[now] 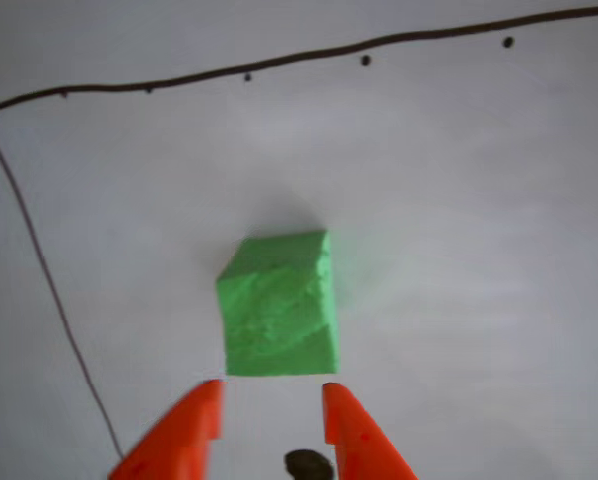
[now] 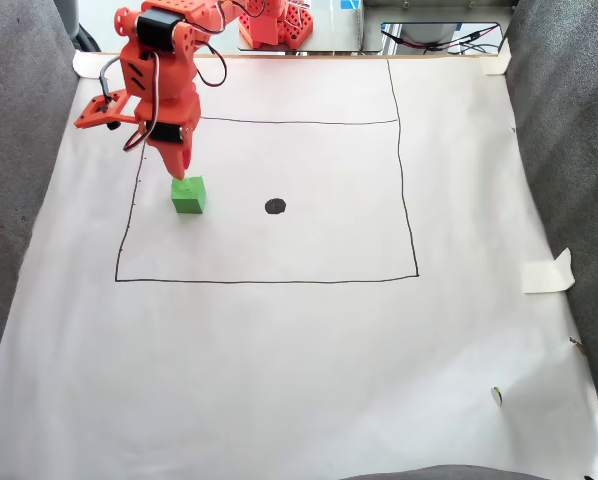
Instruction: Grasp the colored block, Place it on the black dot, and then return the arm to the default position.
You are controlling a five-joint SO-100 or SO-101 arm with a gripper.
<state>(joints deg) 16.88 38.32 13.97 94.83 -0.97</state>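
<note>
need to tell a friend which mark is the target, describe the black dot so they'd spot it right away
In the fixed view, find the white paper sheet with a hand-drawn black rectangle on it. The black dot sits alone inside that rectangle, near its middle, to the right of the green foam cube. It is a solid oval blot, larger than the tiny specks strung along the line.
</note>
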